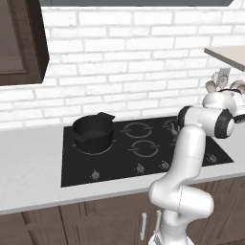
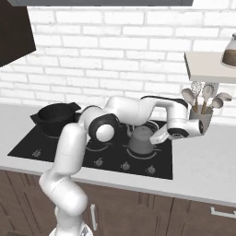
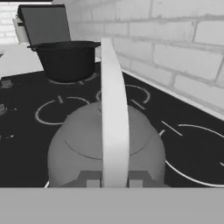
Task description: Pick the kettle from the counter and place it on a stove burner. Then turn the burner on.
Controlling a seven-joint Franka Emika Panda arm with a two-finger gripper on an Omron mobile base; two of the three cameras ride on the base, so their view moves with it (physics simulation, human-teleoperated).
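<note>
The kettle [image 2: 141, 140] is seated on a burner near the cooktop's [image 2: 55, 138] front right corner. Its arched handle [image 3: 114, 118] is flanked by the gripper's [image 3: 114, 183] fingertips; whether it is clamped cannot be told.

You had the kettle [image 2: 140, 140] sitting on the black cooktop [image 2: 27, 140], on a burner at its right side, with the arm [image 2: 133, 108] bent over it. The black pot [image 2: 54, 117] stood at the far left, and a utensil cup [image 2: 202, 117] waited on the counter [image 2: 203, 166].
</note>
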